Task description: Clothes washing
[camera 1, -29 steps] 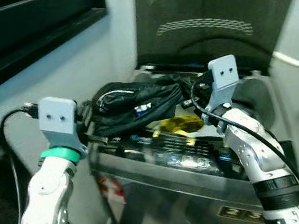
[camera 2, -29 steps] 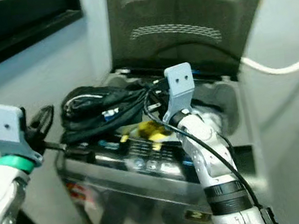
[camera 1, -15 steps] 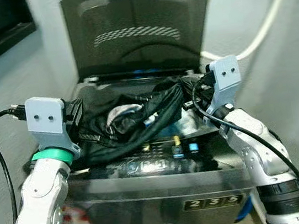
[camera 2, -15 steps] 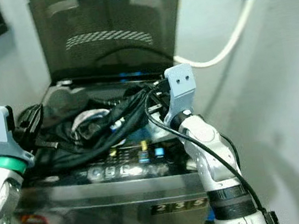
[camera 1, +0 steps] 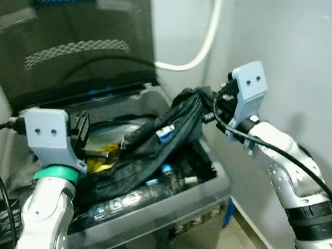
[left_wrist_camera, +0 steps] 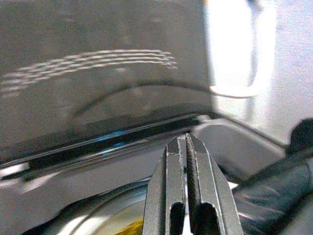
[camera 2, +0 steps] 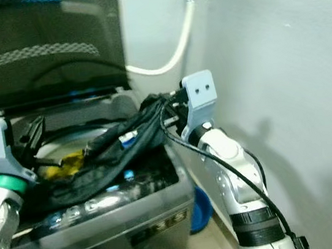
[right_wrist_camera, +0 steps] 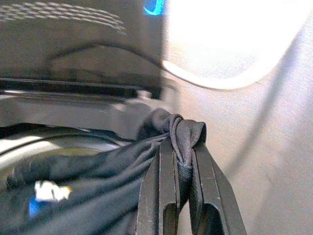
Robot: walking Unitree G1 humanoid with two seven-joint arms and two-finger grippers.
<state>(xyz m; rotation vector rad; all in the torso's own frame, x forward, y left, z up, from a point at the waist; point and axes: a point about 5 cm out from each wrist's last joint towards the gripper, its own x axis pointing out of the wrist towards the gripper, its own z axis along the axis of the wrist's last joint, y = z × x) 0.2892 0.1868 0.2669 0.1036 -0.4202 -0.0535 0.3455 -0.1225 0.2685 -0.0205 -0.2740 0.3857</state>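
A black garment (camera 1: 156, 144) stretches across the open top of a top-loading washing machine (camera 1: 164, 202). My right gripper (camera 1: 214, 100) holds its upper end above the machine's right rim. In the right wrist view the right gripper (right_wrist_camera: 178, 147) is shut on a bunched fold of the black cloth (right_wrist_camera: 98, 171). The garment's other end sags down toward the drum, beside something yellow (camera 1: 100, 163). My left gripper (camera 1: 83, 126) hovers over the drum's left side. In the left wrist view the left gripper (left_wrist_camera: 185, 140) is shut, with no cloth seen at its tips.
The washer's dark lid (camera 1: 68, 45) stands upright behind the drum. A white hose (camera 1: 204, 42) runs from the wall down behind the machine. A pale wall (camera 1: 292, 51) stands close on the right, and a blue object (camera 2: 199, 209) sits on the floor beside the washer.
The camera has swung right, so the washer sits further left and the right wall fills more of the view. The garment's left end hangs lower than before; the right gripper still grips it.
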